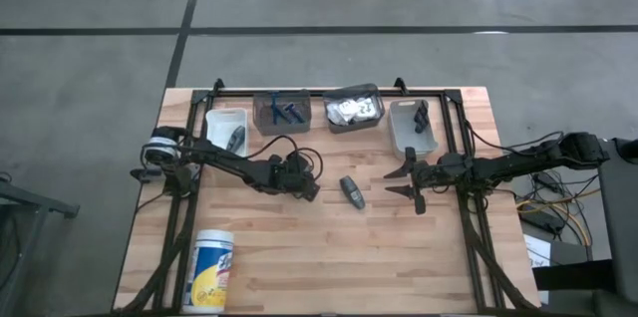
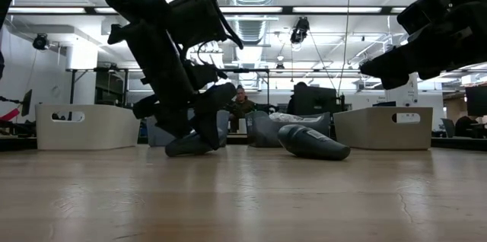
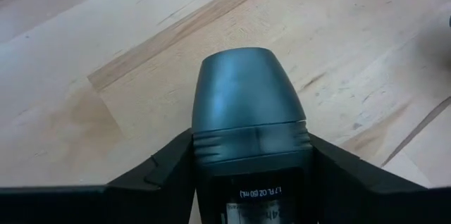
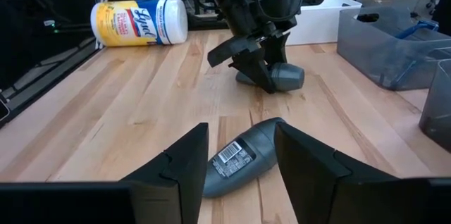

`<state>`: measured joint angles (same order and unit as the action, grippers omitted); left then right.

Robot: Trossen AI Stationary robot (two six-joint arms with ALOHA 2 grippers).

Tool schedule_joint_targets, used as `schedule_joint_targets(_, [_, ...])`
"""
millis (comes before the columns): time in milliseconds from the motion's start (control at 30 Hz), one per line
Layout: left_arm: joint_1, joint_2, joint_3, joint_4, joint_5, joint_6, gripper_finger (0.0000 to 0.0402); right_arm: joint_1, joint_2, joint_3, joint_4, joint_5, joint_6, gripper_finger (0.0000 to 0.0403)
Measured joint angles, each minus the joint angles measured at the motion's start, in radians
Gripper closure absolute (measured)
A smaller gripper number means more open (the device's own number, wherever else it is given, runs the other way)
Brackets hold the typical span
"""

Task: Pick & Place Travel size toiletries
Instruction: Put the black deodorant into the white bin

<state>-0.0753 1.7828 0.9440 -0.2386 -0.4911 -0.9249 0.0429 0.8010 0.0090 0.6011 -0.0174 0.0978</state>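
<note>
The left hand (image 1: 311,189) is low near the middle of the wooden tabletop (image 1: 399,267), its fingers set around a dark grey oblong plastic tube (image 3: 246,118) that lies on the wood. A second dark grey tube (image 1: 351,192) lies free just beside it, toward the right edge. The right hand (image 1: 407,183) hovers near this one, fingers apart and empty. The front half stays open (only a white wipes canister (image 1: 210,271) lies at the front-left corner). Four bins line the back edge: a white one (image 1: 225,130) with a dark tube, a grey one (image 1: 282,111) with blue sticks, a clear one (image 1: 354,108) with white packets, a pale one (image 1: 412,126) with black pieces.

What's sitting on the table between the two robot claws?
One dark grey tube lies on bare wood between the left gripper, closed around another grey tube, and the open right gripper. The high view shows this best.
</note>
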Motion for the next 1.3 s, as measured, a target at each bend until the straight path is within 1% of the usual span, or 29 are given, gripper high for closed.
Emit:
schedule_joint_targets(133, [0.000,-0.001,0.000,0.000,0.000,0.021,0.0186,0.000,0.000,0.000,0.000,0.000,0.003,0.0257])
schedule_joint_targets(333, [0.000,-0.002,0.002,-0.010,0.000,0.065,0.0165,0.000,0.000,0.000,0.000,0.000,0.004,0.0277])
schedule_joint_targets(500, [0.000,-0.024,0.013,-0.013,0.000,0.089,0.0182,0.000,0.000,0.000,0.000,0.000,0.001,0.0293])
schedule_joint_targets(633, [0.000,-0.068,0.014,-0.021,-0.001,0.110,0.0186,0.000,0.000,0.000,0.000,0.000,0.001,0.0306])
schedule_joint_targets(833, [0.000,-0.154,0.014,-0.042,-0.012,0.138,0.0171,0.000,0.000,0.000,0.000,0.000,0.003,0.0329])
schedule_joint_targets(1033, [0.000,-0.251,0.014,-0.043,-0.020,0.177,0.0180,0.000,0.000,0.000,0.000,0.000,0.004,0.0349])
schedule_joint_targets(1300, [0.000,-0.358,0.015,-0.087,-0.036,0.198,0.0178,0.000,0.000,0.000,0.000,0.000,0.003,0.0365])
